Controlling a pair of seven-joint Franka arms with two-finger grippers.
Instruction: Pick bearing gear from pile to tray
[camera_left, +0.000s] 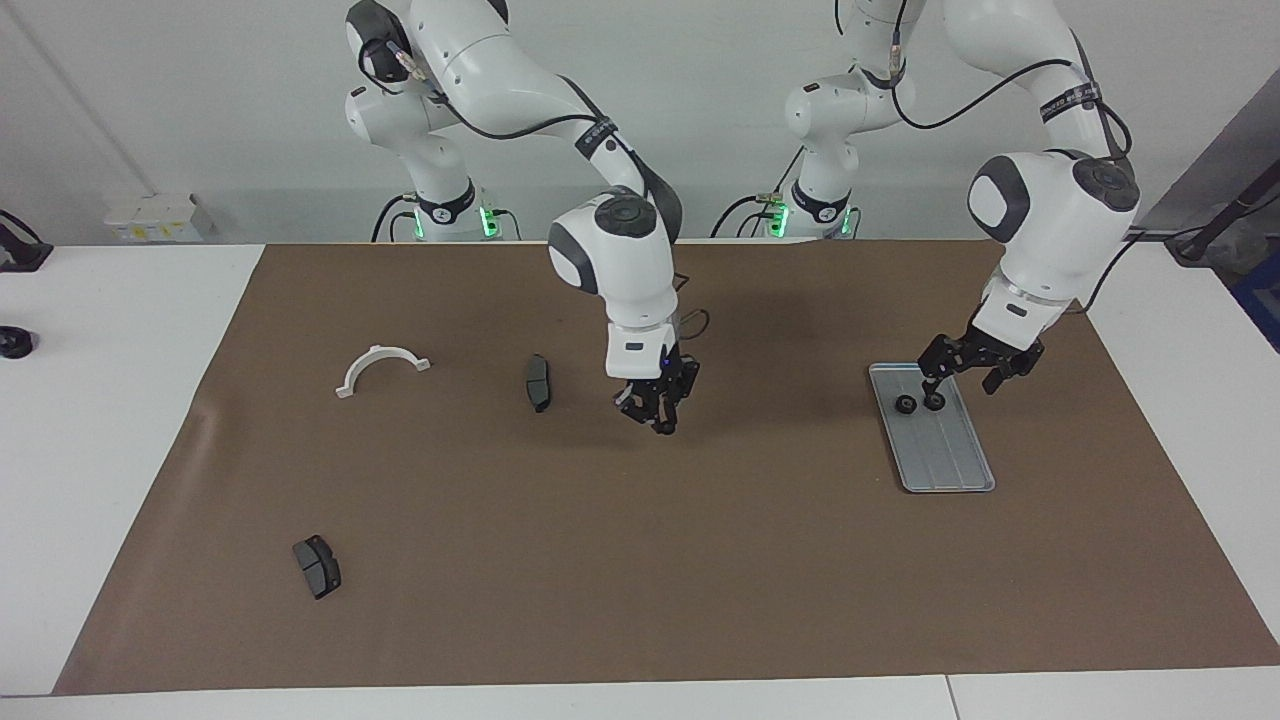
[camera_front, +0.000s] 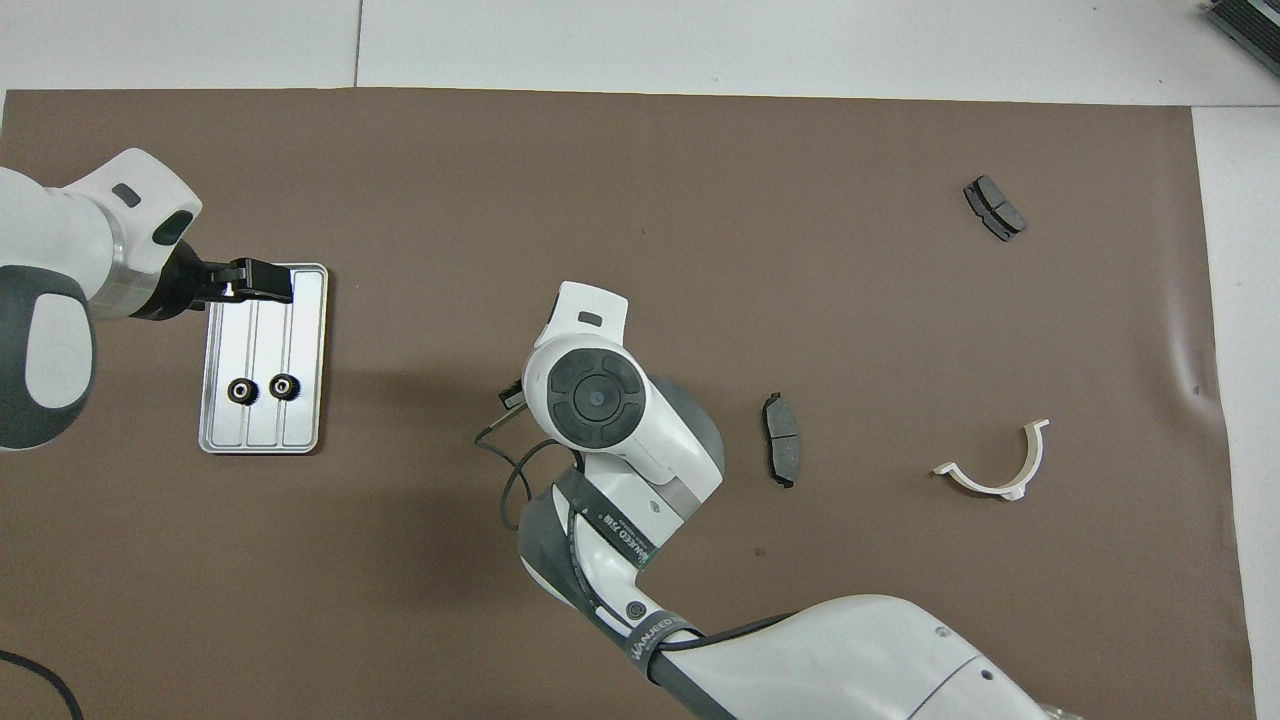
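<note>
Although two small black ring-shaped bearing gears (camera_left: 918, 403) already lay side by side in the ridged silver tray (camera_left: 950, 462), the right claw (camera_left: 663, 424), shut over the brown mat (camera_left: 640, 560), perhaps carried a third. The left claw (camera_left: 966, 367) hung wide, empty, over the tray's end farther from the robots.

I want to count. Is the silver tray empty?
Not empty: two small black gears sit side by side inside the tray.
</note>
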